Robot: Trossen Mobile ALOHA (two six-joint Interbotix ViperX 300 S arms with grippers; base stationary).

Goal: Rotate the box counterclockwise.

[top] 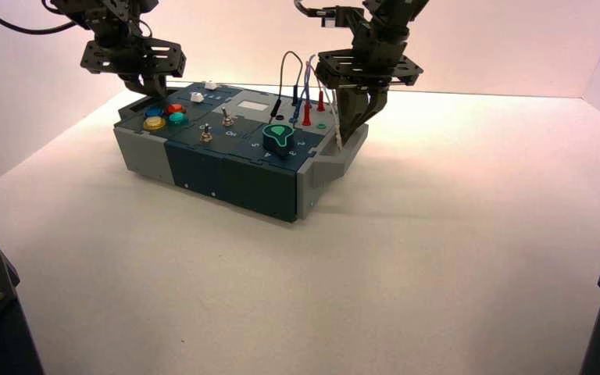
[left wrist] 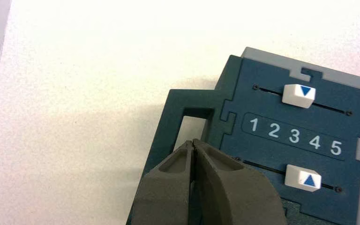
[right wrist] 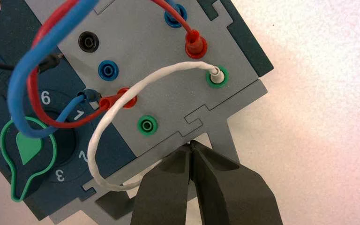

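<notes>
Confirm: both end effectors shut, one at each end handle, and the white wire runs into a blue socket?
Not quite. The right wrist view shows the white wire plugged into a green socket, not a blue one. The rest holds: left end effector and right end effector are shut, one at each end handle of the box.

The right gripper point(right wrist: 193, 146) — fingers pressed together — sits at the box's point(right wrist: 178, 42) grey handle point(right wrist: 218, 140), just beside the white wire point(right wrist: 122, 101).

Both arms reach down from the frame's top: left tool point(top: 150, 84) at upper left, right tool point(top: 353, 125) right of centre, each with fingers pressed together.
</notes>
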